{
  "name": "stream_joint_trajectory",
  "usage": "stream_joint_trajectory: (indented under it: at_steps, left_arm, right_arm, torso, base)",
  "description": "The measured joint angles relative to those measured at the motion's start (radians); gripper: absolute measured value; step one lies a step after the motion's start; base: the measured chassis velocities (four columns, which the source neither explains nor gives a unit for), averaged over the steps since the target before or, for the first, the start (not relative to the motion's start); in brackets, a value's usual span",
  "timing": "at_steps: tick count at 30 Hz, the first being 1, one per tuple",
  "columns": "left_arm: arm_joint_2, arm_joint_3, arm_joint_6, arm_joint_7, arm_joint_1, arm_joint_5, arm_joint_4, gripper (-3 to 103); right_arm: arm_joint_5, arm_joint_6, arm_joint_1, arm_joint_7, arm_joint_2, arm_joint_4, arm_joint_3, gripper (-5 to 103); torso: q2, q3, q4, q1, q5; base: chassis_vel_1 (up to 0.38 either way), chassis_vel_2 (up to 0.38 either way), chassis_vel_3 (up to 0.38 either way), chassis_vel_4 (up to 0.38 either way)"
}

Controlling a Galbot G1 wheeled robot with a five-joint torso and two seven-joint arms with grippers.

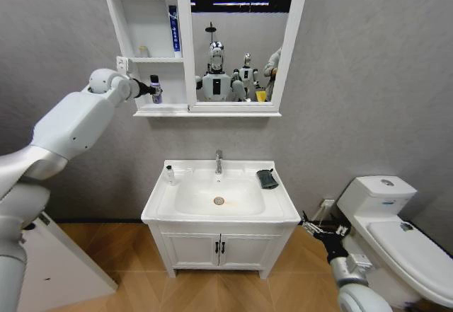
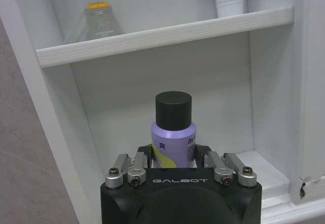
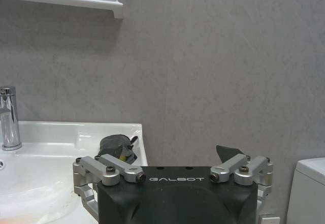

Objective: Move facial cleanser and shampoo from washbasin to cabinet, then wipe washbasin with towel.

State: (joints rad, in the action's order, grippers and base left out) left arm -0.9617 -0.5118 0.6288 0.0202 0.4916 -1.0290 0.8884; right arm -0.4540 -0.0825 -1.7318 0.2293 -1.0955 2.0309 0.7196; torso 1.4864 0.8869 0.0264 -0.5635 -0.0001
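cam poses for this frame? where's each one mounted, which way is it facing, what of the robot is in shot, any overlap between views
Head view: on the head, looking forward and down at the washbasin and cabinet; left arm raised, left tool at the lower shelf, right tool low beside the basin.
Left wrist view: faces into the cabinet; own tool shut on a purple bottle.
Right wrist view: faces the grey wall; own tool open, towel beyond.
Shared: head and left wrist views show the bottle; head and right wrist the towel.

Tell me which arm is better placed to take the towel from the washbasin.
Right. The right gripper hangs low, open and empty, beside the washbasin, near the towel on its right rim. The left gripper is up at the cabinet, shut on a purple bottle.
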Motion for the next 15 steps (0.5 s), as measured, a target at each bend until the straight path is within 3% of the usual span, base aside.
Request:
stream_joint_trajectory:
  at_steps: [8,15]
  left_arm:
    - [-0.067,0.007,-0.008,0.0,0.014,0.03,-0.115,43]
    - [-0.122,0.032,-0.019,-0.049,0.019,0.059,-0.206,43]
  right_arm:
    - [-0.001,-0.001,0.006,0.0,0.008,-0.01,-0.005,100]
    - [-0.003,-0.002,0.011,-0.002,0.012,-0.019,-0.007,100]
  torso:
    - [0.0,0.0,0.0,0.0,0.0]
    - [0.0,0.0,0.0,0.0,0.0001]
  base:
    - [0.0,0.0,0.0,0.0]
    - [0.0,0.0,0.0,0.0]
